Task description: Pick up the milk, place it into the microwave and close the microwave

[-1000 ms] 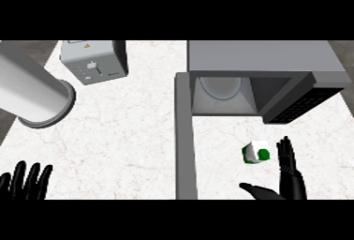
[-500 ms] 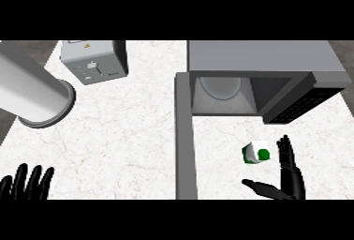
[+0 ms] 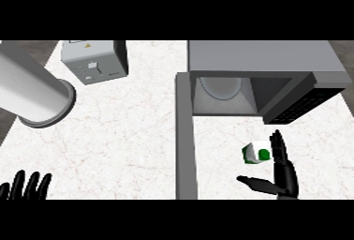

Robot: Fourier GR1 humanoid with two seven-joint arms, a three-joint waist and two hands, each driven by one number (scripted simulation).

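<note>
Nearest, at the lower left edge, the left hand (image 3: pixel 26 186) rests with its fingers straight and up, holding nothing, well apart from the work. At the lower right, the right hand (image 3: pixel 282 171) stands open just right of the milk (image 3: pixel 256 153), fingers extended along the carton's right side and thumb spread out to the left below it; whether any finger touches the carton cannot be told. This posture suits a side grasp not yet closed. The milk, a small white carton with green markings, stands on the table (image 3: pixel 131 140), a pale marbled stone surface, near and slightly right of the microwave's opening. A grey strip (image 3: pixel 185 140) runs from near to far left of the milk; it is judged to be the microwave's door, swung open. Farther on, the microwave (image 3: pixel 262 75), a grey box, shows a light plate (image 3: pixel 221 88) in its cavity and a dark vented panel at right. At far left lie a broad grey cylinder (image 3: pixel 31 91) and a grey boxy toaster (image 3: pixel 93 61).
</note>
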